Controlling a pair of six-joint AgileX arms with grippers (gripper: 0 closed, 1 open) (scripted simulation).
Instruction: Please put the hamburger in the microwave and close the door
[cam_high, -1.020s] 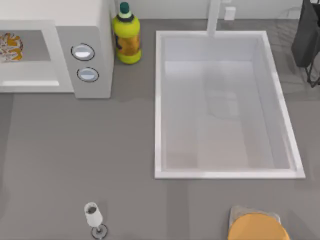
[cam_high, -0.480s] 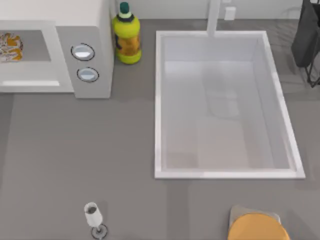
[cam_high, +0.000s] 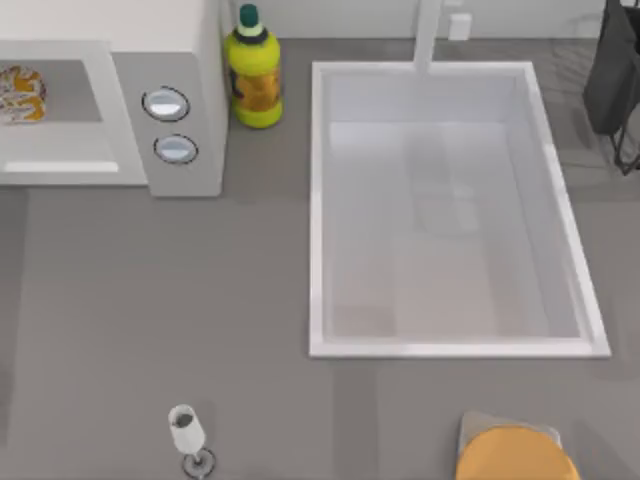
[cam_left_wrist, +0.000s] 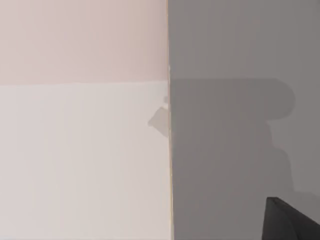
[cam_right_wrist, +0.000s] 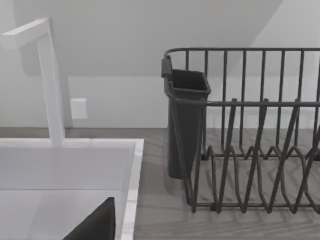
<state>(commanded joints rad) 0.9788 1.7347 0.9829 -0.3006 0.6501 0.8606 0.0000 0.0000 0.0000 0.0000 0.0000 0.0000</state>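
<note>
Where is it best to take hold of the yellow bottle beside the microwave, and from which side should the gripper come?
Probably around the wide body of the yellow bottle, below its green cap, coming from the top view's right. It stands upright, close against the microwave on its left, so that side gives a finger no room.

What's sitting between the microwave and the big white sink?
A yellow bottle with a green cap stands between the microwave and the sink, seen in the top view.
</note>
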